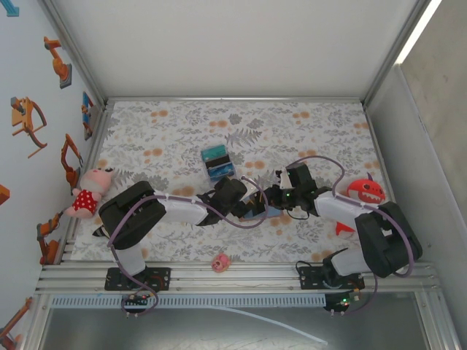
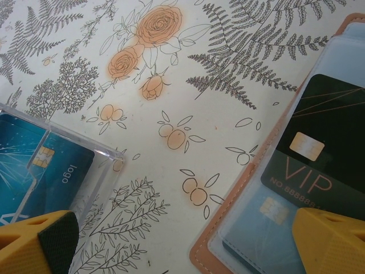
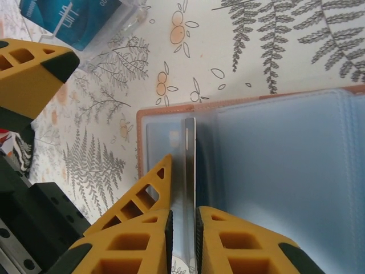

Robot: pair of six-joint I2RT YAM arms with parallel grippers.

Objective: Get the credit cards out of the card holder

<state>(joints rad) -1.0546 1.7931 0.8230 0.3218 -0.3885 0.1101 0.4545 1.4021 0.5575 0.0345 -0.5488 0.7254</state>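
My yellow fingers (image 3: 131,240) flank the card holder (image 3: 274,171), tan-edged with pale blue-grey pockets. Its black card (image 2: 325,142) has gold lettering. The cloth (image 2: 171,74) under it shows grey ferns and orange blooms.

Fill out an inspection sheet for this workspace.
Surface: floral tablecloth, flat.
Job's things: card holder open; black VIP card pocketed; teal cards in clear tray.
Clutter: plush doll, shark toy, small pink toy.
Grippers: left gripper open; right gripper nearly closed around an edge-on card, grip unclear.
Cables: purple cables looping above the tablecloth.
Surroundings: white walls, robot stickers left, aluminium frame.
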